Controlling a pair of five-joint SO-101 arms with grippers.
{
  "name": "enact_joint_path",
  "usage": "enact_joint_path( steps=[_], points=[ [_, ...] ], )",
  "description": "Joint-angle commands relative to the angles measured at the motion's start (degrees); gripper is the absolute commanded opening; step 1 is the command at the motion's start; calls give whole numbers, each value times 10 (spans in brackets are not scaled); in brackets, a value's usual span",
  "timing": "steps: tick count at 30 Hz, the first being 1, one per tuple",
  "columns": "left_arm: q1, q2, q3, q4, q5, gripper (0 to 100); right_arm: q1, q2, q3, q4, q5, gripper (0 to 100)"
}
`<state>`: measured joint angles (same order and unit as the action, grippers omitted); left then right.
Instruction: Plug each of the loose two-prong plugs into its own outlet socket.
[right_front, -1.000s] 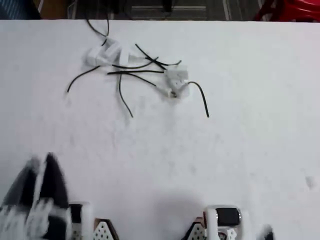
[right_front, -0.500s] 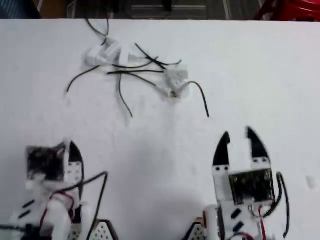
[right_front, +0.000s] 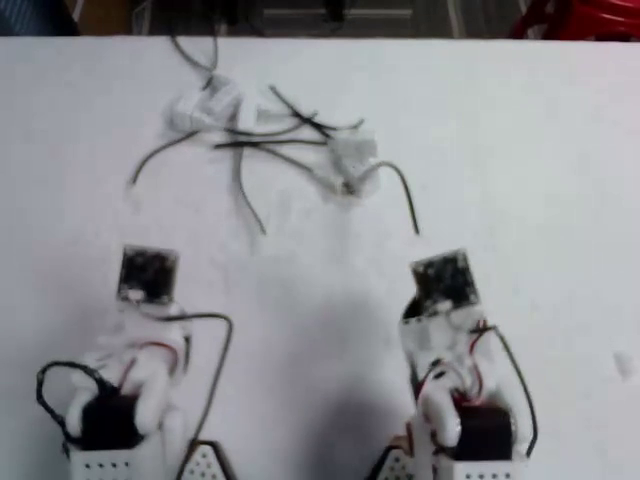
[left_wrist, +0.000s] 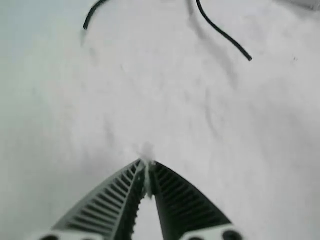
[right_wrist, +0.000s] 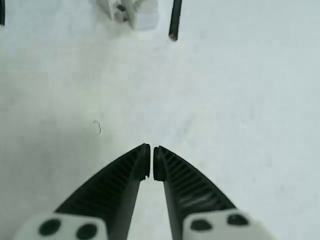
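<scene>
**Clerk:** High view first. Where did the work lie?

**Inspector:** A white plug body (right_front: 350, 152) lay ahead of the right arm (right_front: 440, 285), near but apart. Further white pieces (right_front: 208, 108) lay well ahead of the left arm (right_front: 148, 275). Black cords (right_front: 270, 143) crossed loosely between the two groups.

**Clerk:** Room to move?

**Inspector:** Bare table (right_front: 520, 150) lay between both arms and the tangle. The table's far edge ran close behind the further pieces, so little margin there.

**Clerk:** Left wrist view?

**Inspector:** The left gripper (left_wrist: 146, 172) was clenched tip to tip and held nothing. Two cord ends (left_wrist: 225, 36) lay ahead of it, one off to each side.

**Clerk:** Right wrist view?

**Inspector:** The right gripper (right_wrist: 151, 162) was drawn together bar a sliver, also empty. The white plug body (right_wrist: 129, 9) sat straight ahead, a cut cord end (right_wrist: 175, 17) just beside it.

**Clerk:** Handling?

**Inspector:** In my judgement the bodies are light, hard and smooth, and may skate when pushed. I would grip across the flat sides, not the limp cords, which could drag neighbouring pieces.
</scene>
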<state>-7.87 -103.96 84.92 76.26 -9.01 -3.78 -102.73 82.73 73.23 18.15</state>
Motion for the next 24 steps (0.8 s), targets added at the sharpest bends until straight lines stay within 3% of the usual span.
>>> enact_joint_path(
  steps=[1,7,24],
  points=[
    [-15,-2,35,-25,-6,23,6,2,47,-10,1,21],
    [-15,-2,113,-27,-1,24,7,4,143,-36,1,23],
    [-15,-1,121,-27,0,24,6,3,142,-10,0,21]
  ],
)
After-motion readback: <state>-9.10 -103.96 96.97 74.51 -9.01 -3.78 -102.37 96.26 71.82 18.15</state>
